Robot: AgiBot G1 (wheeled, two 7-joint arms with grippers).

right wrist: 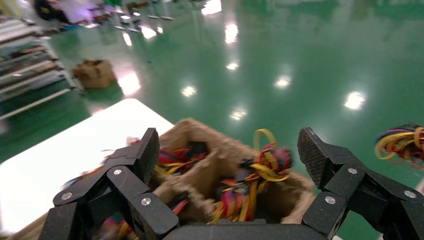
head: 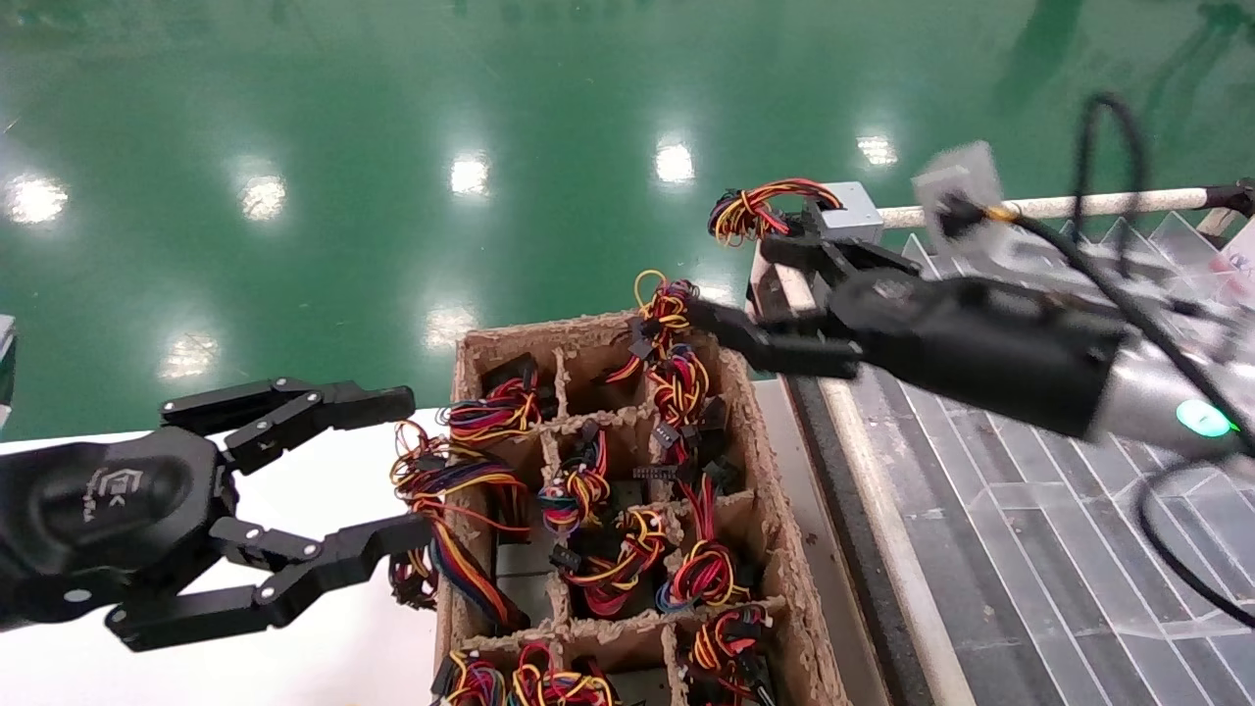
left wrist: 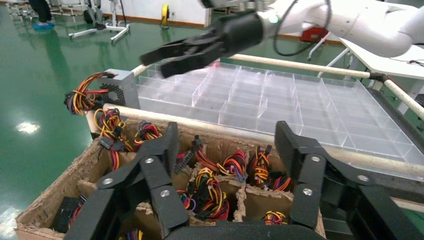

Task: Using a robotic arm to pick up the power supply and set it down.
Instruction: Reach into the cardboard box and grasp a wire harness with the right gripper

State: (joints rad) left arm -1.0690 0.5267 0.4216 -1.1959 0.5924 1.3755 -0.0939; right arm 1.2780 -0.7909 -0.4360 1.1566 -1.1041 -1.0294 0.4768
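Note:
A small grey power supply (head: 845, 210) with a vented side (left wrist: 120, 91) sits at the far corner of the clear tray. Its tied wire bundle (head: 753, 211) hangs out past the edge and shows at the side of the right wrist view (right wrist: 403, 142). My right gripper (head: 737, 279) is open and empty. It hovers just in front of that power supply, above the far end of the cardboard box (head: 775, 461), and the left wrist view shows it too (left wrist: 157, 57). More wired power supplies (head: 588, 490) fill the box's cells. My left gripper (head: 407, 463) hangs open beside the box's left wall.
The clear divided tray (head: 1029, 510) lies right of the box, with a white rail (head: 1079, 204) along its far edge. The box stands on a white table (head: 324, 647). Green floor lies beyond. A black cable (head: 1108, 127) loops over my right wrist.

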